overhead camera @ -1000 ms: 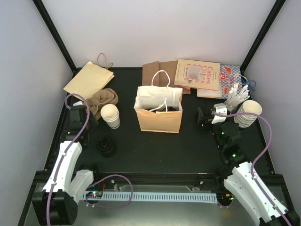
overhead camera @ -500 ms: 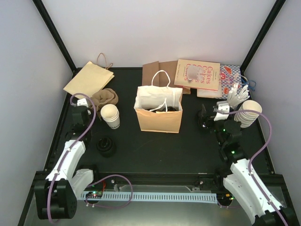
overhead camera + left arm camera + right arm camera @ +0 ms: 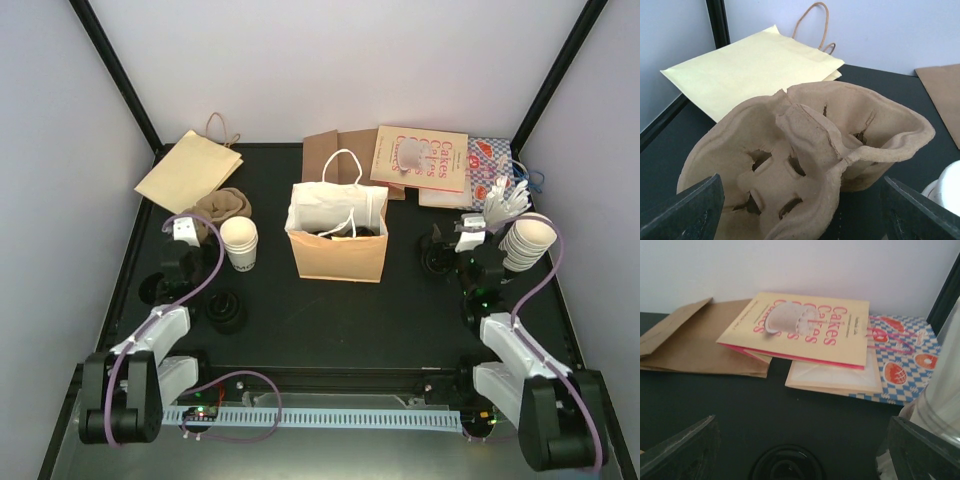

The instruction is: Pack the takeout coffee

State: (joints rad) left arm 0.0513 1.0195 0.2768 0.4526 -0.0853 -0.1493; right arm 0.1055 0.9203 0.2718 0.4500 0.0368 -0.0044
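Here's the takeout coffee (image 3: 345, 232), down in the open mouth of the tan bag (image 3: 337, 258) at dead centre of the tabletop (image 3: 330, 315). From above, all that shows is a dark, round lid-like shape against the bag's white lining. The cup wall is hidden, so its colour and taper can't be seen. That dark top faces up at the camera, which puts the long axis roughly vertical. Any lean can't be judged from here.

Now the room around it. The bag's white rope handles (image 3: 345, 165) arch over the mouth. At 6 o'clock of the bag there's bare black surface right down to the arm bases. At 9 o'clock a cup stack (image 3: 238, 243) stands near the bag, with a pile of lids (image 3: 225, 310) at 7 o'clock beyond it. At 12 o'clock flat bags line the far edge, the Cakes bag (image 3: 810, 327) among them.

Left pincer (image 3: 801, 205), at 9 o'clock of the bag: fingers spread wide, nothing gripped, the crumpled pulp tray (image 3: 805, 145) just ahead of it. Right pincer (image 3: 801, 442), at 3 o'clock: also spread wide and gripping nothing. A spare black lid (image 3: 785, 466) lies flat below, between its fingers, and a second cup stack (image 3: 527, 240) sits tilted beside it.
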